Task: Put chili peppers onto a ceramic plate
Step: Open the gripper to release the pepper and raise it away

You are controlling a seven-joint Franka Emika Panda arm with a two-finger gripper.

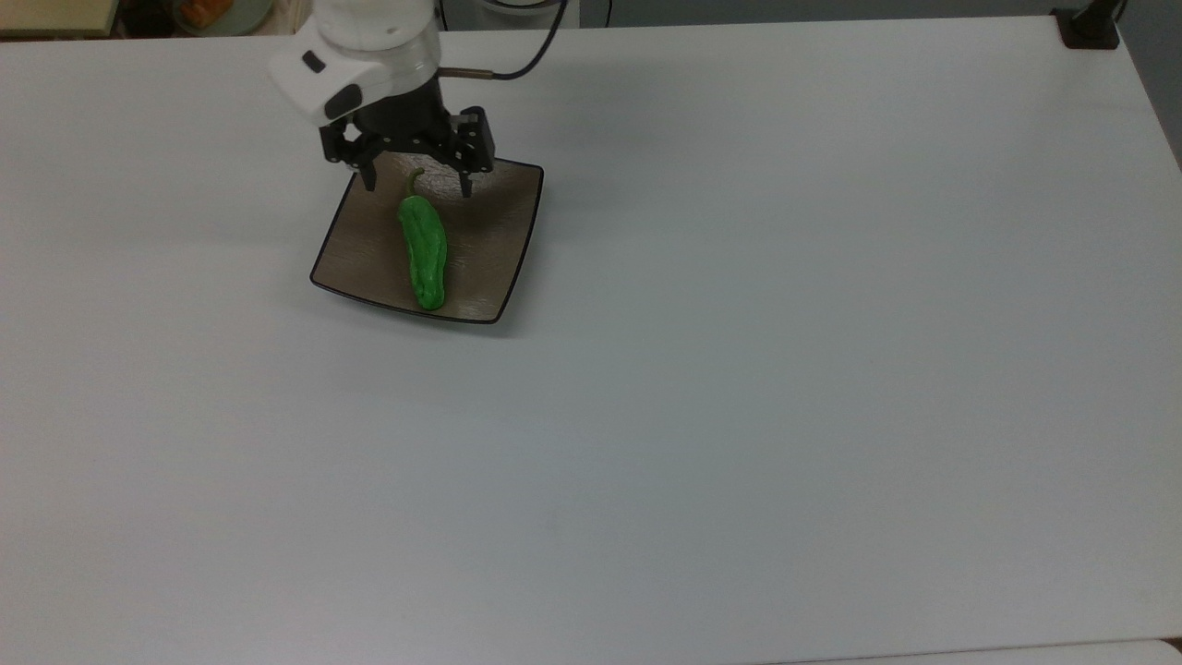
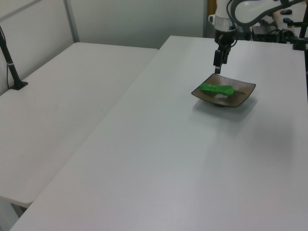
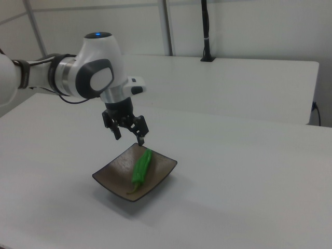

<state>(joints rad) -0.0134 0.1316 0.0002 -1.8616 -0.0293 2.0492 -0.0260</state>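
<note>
— Where's the chili pepper (image 1: 424, 249) sitting from your end?

— I have it lying flat on the ceramic plate (image 1: 489, 240), about in the middle. In the top view its stem points up toward the arm and its blunt end sits near the plate's lower edge. In the right view it runs from the plate's far side toward the near corner (image 3: 141, 167).

— And the hand?

— The hand (image 1: 417, 183) hangs above the plate's far edge, over the stem end, with its fingers spread apart and nothing between them. I see clear air between the fingertips and the pepper in the right view (image 3: 128, 136) and in the left view (image 2: 218, 66).

— The plate itself?

— It rests on the white table (image 1: 739, 369), toward the top view's upper left, with the pepper (image 2: 217, 89) fully inside its rim (image 2: 240, 99).
</note>
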